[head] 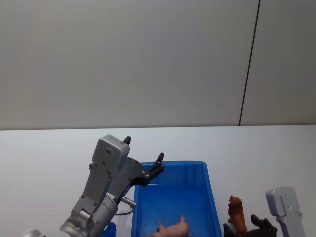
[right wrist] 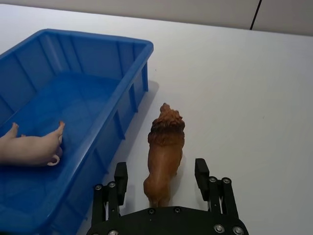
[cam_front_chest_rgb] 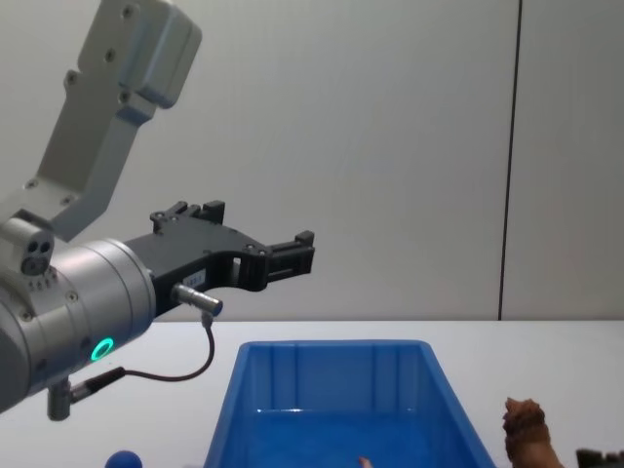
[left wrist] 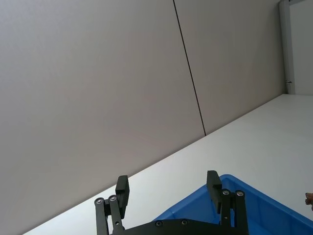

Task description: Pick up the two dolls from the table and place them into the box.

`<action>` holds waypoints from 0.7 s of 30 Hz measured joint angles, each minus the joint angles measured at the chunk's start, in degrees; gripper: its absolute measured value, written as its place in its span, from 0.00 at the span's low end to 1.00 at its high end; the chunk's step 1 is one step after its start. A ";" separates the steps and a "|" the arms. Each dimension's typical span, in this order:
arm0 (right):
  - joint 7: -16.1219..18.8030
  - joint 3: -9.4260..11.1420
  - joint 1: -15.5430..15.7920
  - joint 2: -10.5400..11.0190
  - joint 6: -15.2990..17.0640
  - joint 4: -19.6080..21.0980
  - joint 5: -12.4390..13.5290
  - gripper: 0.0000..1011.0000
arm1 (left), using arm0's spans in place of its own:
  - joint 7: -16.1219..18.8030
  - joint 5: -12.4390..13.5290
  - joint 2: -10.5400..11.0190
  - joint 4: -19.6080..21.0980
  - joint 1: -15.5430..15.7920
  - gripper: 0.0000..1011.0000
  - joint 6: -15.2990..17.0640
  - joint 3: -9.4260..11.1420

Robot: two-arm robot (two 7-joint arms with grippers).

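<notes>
The blue box (head: 212, 197) stands on the white table (head: 44, 148), and the pale pink doll (head: 174, 229) lies on its floor. To the right of the box the brown maned doll (head: 237, 213) stands upright on the table. My right gripper (right wrist: 161, 175) is open, its jaws on either side of the brown doll's (right wrist: 165, 142) hindquarters, apart from it. The pink doll (right wrist: 29, 149) lies inside the box (right wrist: 142, 49). My left gripper (head: 144, 149) hangs open and empty above the box's far left corner, well above the rim (cam_front_chest_rgb: 331, 347).
A grey wall with a dark vertical seam (head: 249, 64) rises behind the table. A small blue round object (cam_front_chest_rgb: 122, 459) sits by the box's left side under the left arm. Bare tabletop (right wrist: 244, 73) lies beyond and to the right of the brown doll.
</notes>
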State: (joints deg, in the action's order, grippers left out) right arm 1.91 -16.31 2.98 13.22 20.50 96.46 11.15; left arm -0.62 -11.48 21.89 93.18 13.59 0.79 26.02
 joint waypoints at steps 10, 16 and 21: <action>-0.41 0.00 0.61 -0.25 0.50 -0.79 0.81 0.58 | 0.00 0.00 0.00 0.00 0.00 0.99 0.00 0.00; -0.77 0.08 1.05 -0.29 -0.32 -0.98 0.86 0.38 | 0.00 0.00 0.00 0.00 0.00 0.99 0.00 0.00; -1.03 0.10 1.49 -0.14 -1.99 -0.72 0.12 0.26 | 0.00 0.00 0.00 0.00 0.00 0.99 0.00 0.00</action>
State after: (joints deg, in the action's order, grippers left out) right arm 0.88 -16.21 4.47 13.07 18.51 95.74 11.27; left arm -0.63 -11.48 21.89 93.17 13.59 0.79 26.02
